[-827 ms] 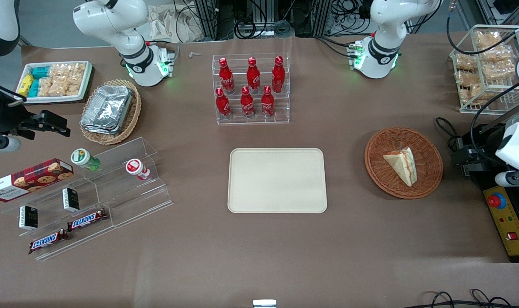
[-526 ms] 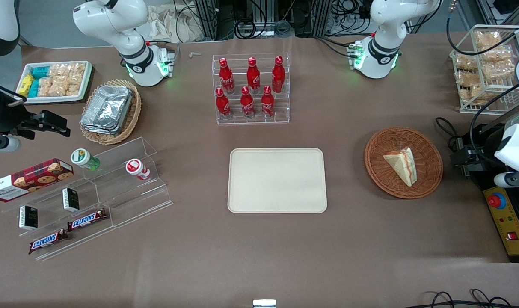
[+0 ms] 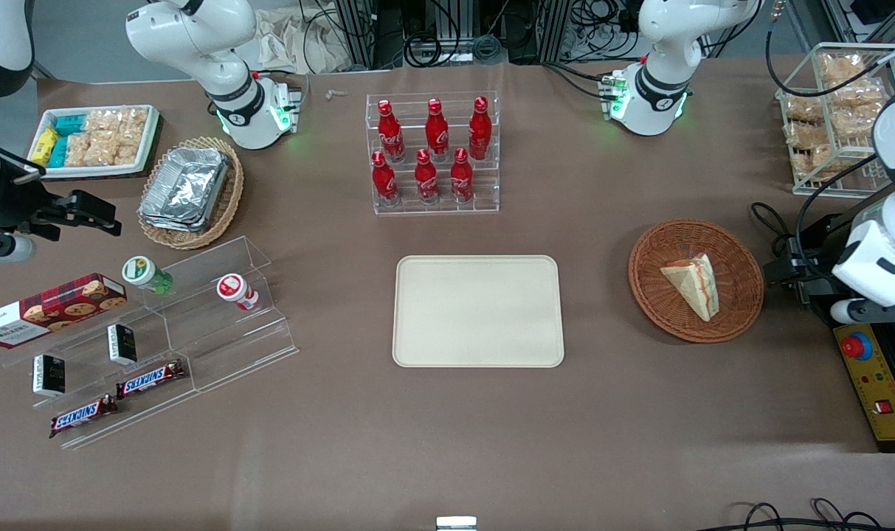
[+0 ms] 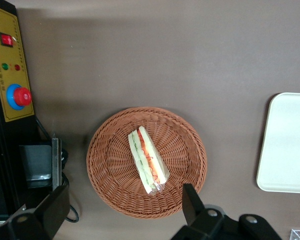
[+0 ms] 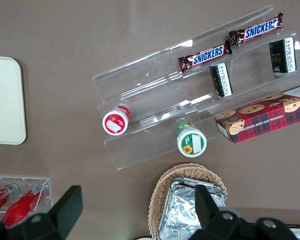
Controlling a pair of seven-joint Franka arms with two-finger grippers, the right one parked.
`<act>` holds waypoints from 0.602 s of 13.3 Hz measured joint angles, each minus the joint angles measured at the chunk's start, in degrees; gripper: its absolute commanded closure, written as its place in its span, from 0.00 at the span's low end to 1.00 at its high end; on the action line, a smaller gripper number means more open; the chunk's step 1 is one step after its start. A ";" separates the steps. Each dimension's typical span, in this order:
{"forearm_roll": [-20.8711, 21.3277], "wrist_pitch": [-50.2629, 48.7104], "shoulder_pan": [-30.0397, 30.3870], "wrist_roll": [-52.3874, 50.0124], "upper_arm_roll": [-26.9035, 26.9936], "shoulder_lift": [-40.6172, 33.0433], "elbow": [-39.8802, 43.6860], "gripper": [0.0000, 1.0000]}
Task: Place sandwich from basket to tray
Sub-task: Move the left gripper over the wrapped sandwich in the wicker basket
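The sandwich, a pale bread wedge with red and green layers along its cut edge, lies in the round reddish-brown wicker basket. The cream rectangular tray lies flat beside the basket, toward the parked arm's end, with nothing on it. My gripper hangs above the table just outside the basket's rim, toward the working arm's end. It is open, with its two black fingers spread wide and nothing between them. The sandwich is apart from the fingers.
A yellow control box with a red stop button sits close beside the basket at the table's end. A wire rack of snack bags stands farther from the camera. A clear rack of red bottles stands past the tray.
My gripper and wrist have shifted a little toward the basket. The sandwich, basket and tray have not moved.
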 measured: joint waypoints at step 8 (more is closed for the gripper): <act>-2.70 18.76 0.86 -0.30 0.38 -8.13 -23.27 0.00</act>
